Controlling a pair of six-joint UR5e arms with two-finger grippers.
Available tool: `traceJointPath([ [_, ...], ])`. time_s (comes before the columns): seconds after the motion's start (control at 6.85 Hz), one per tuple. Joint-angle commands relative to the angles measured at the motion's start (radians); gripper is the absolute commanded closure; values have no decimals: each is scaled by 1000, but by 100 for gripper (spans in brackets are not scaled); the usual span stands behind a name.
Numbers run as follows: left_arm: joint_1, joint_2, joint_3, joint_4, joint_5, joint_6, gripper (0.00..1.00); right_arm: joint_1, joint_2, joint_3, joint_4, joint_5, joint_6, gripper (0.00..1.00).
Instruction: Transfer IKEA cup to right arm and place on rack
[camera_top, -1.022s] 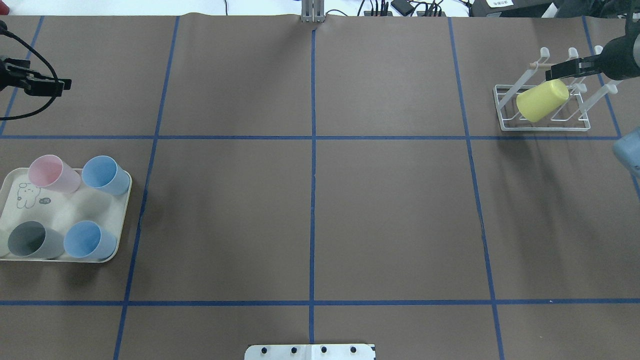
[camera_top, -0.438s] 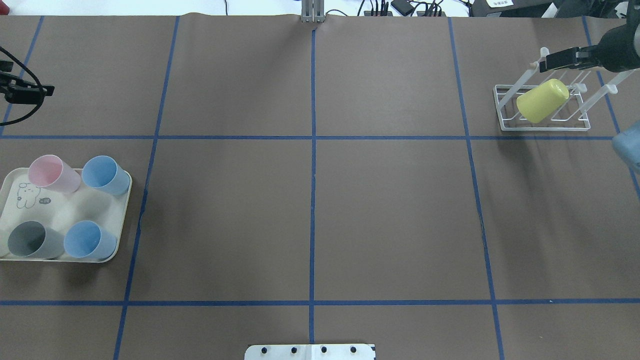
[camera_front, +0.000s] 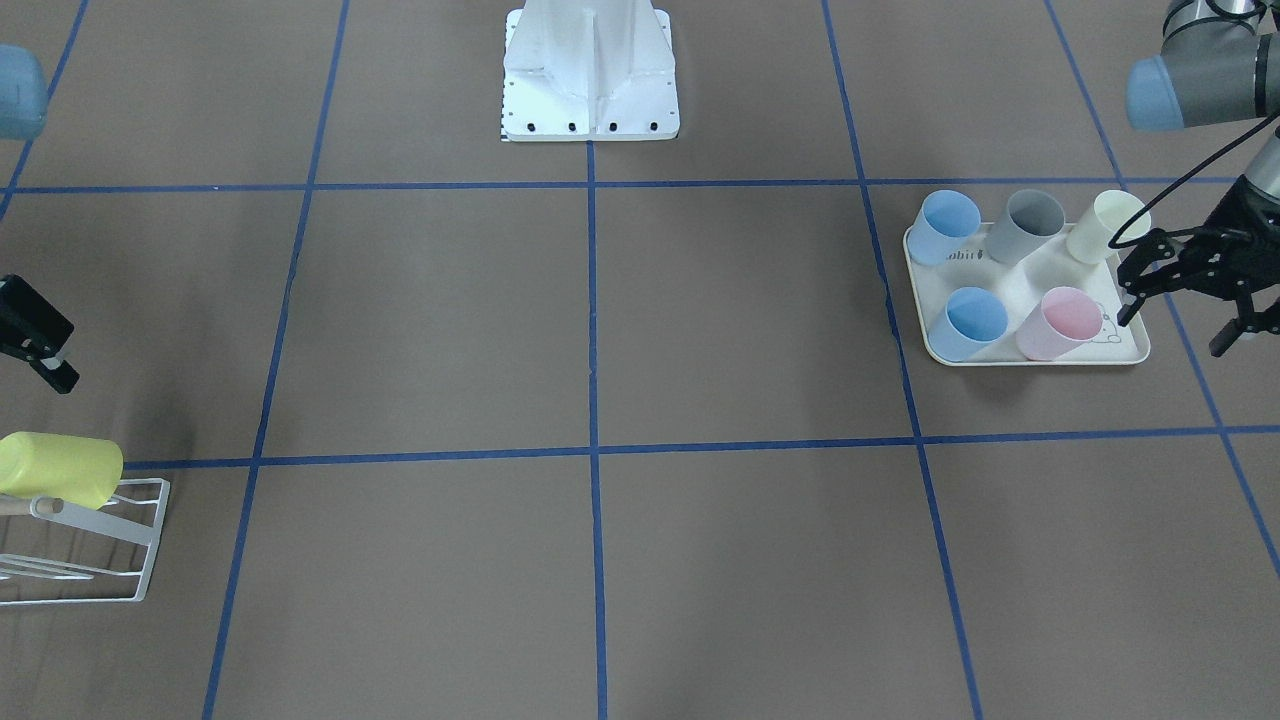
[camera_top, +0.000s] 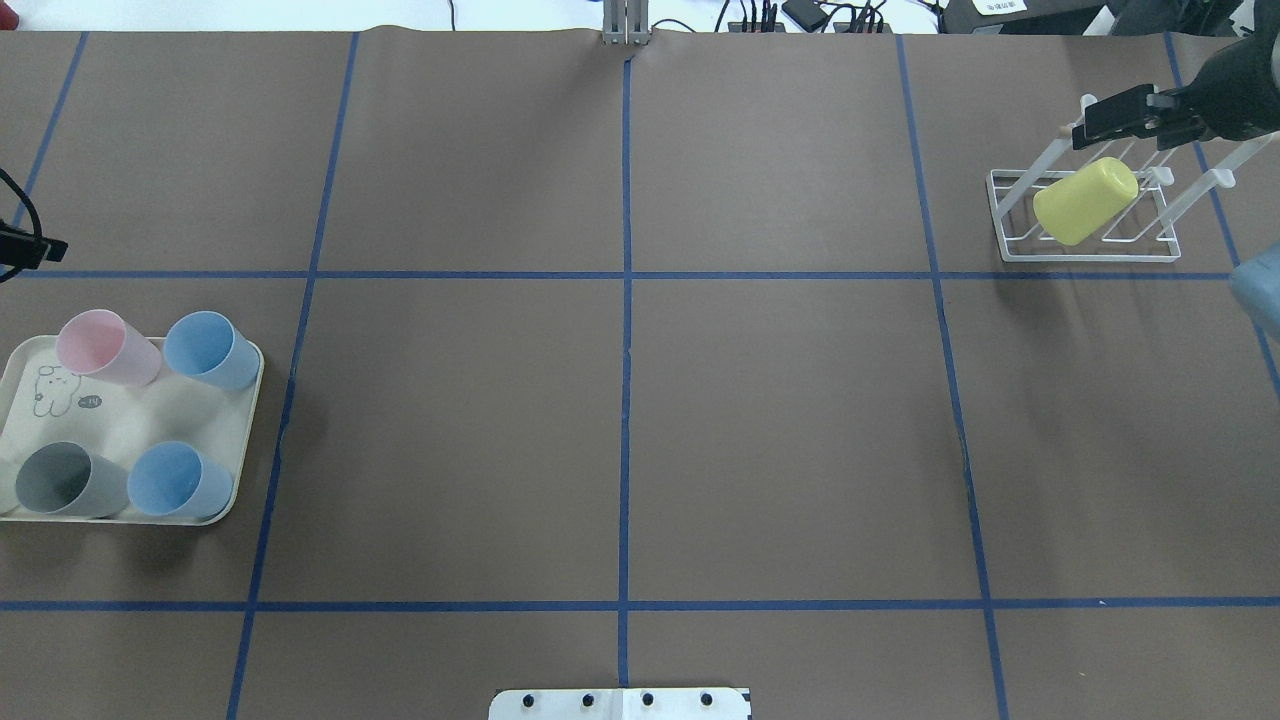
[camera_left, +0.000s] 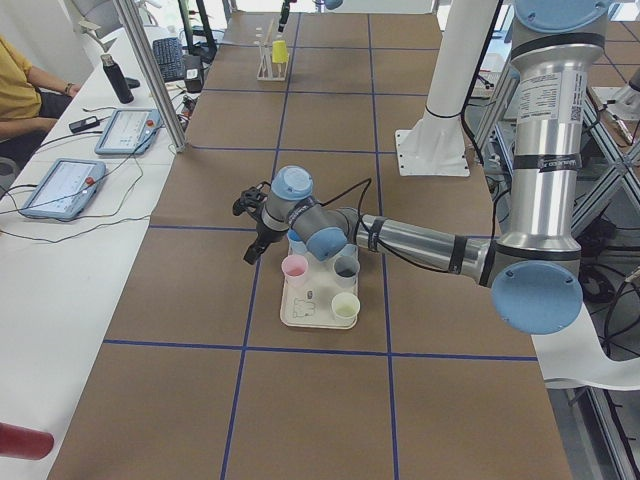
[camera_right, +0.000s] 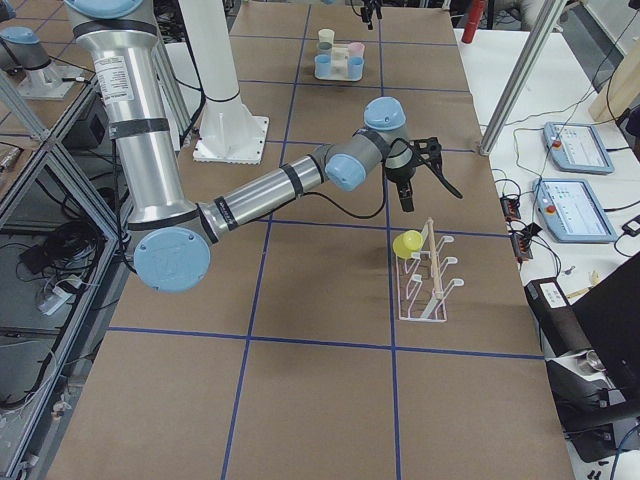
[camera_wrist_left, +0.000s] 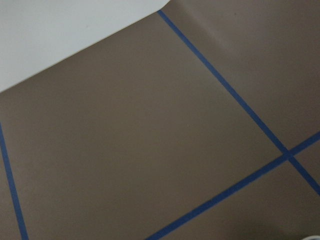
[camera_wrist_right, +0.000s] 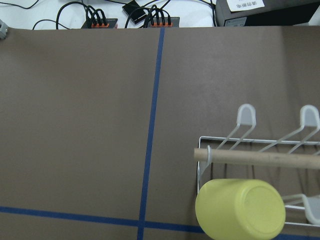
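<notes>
Since a second earlier, the right claw (camera_right: 432, 198) had drawn back toward 12 o'clock from the yellow cup (camera_top: 1085, 202), and the left claw (camera_front: 1170, 335) had slid toward 7 o'clock, closer to the tray (camera_top: 120, 410). Both claws stood spread and empty.

Nearest us, at 8 o'clock on the brown, blue-taped table (camera_top: 780, 430), we saw the cream tray. It had rounded corners and a rabbit drawing, and it held five smooth, tapered plastic cups (camera_front: 1030, 225): two blue, one grey, one pink, one cream.

Far off at 2 o'clock, the yellow cup lay tilted on a slanted prong of the rack (camera_top: 1010, 250). The rack was thin white wire with rounded tips and a pale wooden rod (camera_wrist_right: 260, 159).

We judged the handover and placing done for this cup. Only the right claw's retreat was left, and perhaps the tray's cups.
</notes>
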Motion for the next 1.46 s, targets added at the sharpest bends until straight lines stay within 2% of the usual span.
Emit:
traceJointPath([
  [0.0,-5,97,-15,62,-25,75,1,-10,0,20,-60,80,-1,2],
  [0.15,-45,149,-17,56,-28,222,1,-19,-10,27,-61,82,-15,2],
  [0.29,-51,198,-37,50,-29,234,1,-37,-19,35,-61,82,-18,2],
  [0.44,-55,272,-48,-16,-66,228,0,-48,-42,43,-63,86,-37,2],
  [0.58,-56,325,-49,-77,-134,167,0,-48,-66,49,-63,88,-91,1],
  [0.73,-55,347,-39,-152,-144,13,0,-48,-68,53,-63,95,-98,1],
  [0.88,-50,405,-2,-255,-146,1,1,-41,-68,57,-63,115,-98,1],
  [1.31,-41,378,32,-273,-166,-34,1,-34,-74,67,-63,122,-97,1],
])
